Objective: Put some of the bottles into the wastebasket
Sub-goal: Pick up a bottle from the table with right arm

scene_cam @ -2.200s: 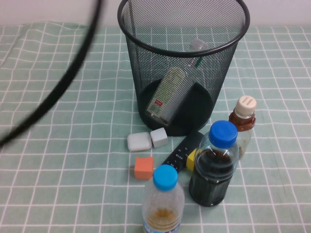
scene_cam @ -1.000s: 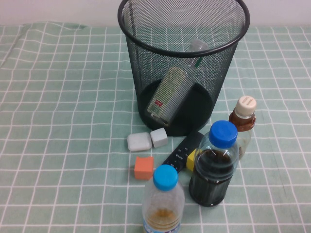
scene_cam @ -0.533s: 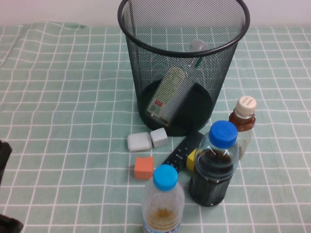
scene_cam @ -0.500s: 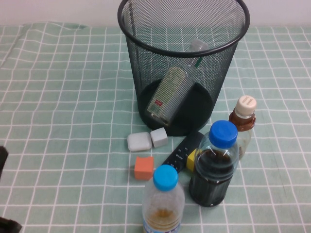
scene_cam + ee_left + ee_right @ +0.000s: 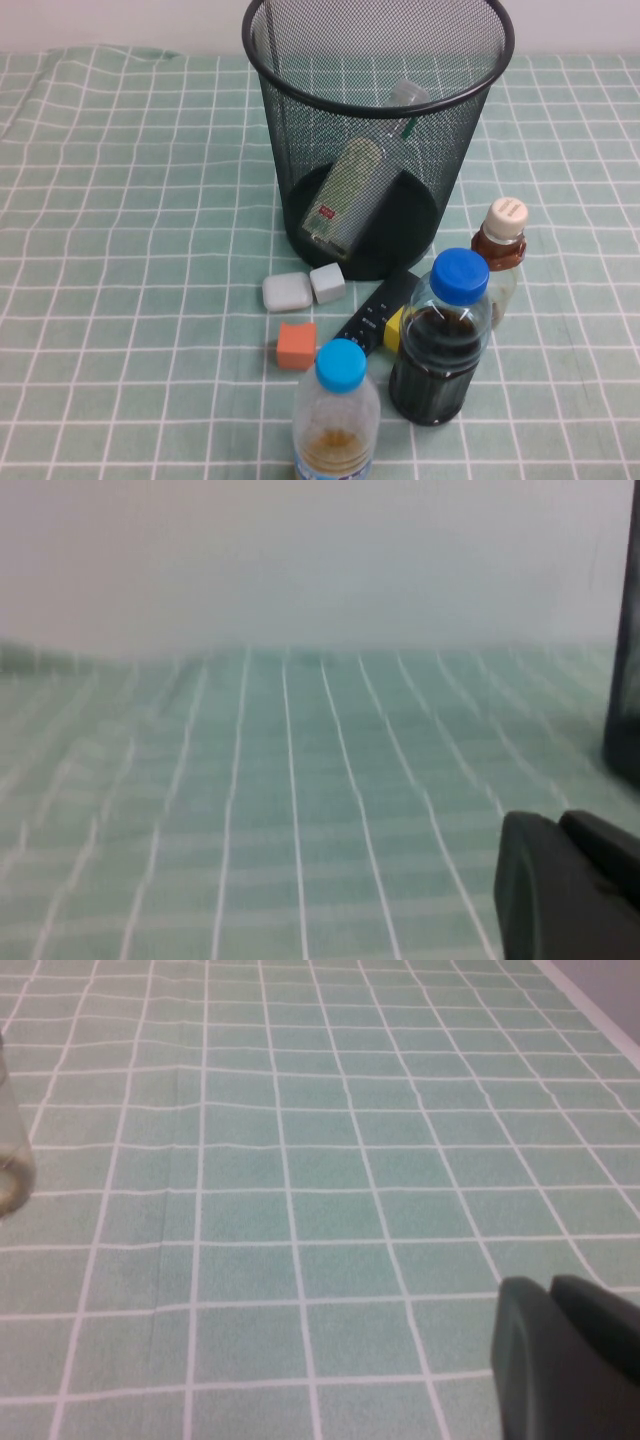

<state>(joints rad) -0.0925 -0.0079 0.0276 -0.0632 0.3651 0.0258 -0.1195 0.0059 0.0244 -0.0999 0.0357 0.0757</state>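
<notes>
The black wire-mesh wastebasket (image 5: 378,130) stands at the back middle of the table. A white-capped bottle (image 5: 350,190) with a green-and-red label leans inside it. A small beige-capped bottle (image 5: 503,250) with a brown neck stands upright to the basket's front right. In front of that one is a blue-capped bottle of dark liquid (image 5: 443,345), and a blue-capped clear bottle (image 5: 337,420) stands at the near edge. Neither arm shows in the high view. My left gripper (image 5: 560,825) is shut and empty, low over bare cloth. My right gripper (image 5: 550,1290) is also shut and empty over the cloth.
A green checked cloth (image 5: 130,250) covers the table. Two pale cubes (image 5: 302,288), an orange cube (image 5: 296,345), a black remote (image 5: 375,312) and a yellow block (image 5: 394,328) lie in front of the basket. A clear bottle's edge (image 5: 10,1150) shows in the right wrist view.
A dark piece of the left arm at the high view's lower left edge has dropped out of sight. The bottles and the basket have not moved.
</notes>
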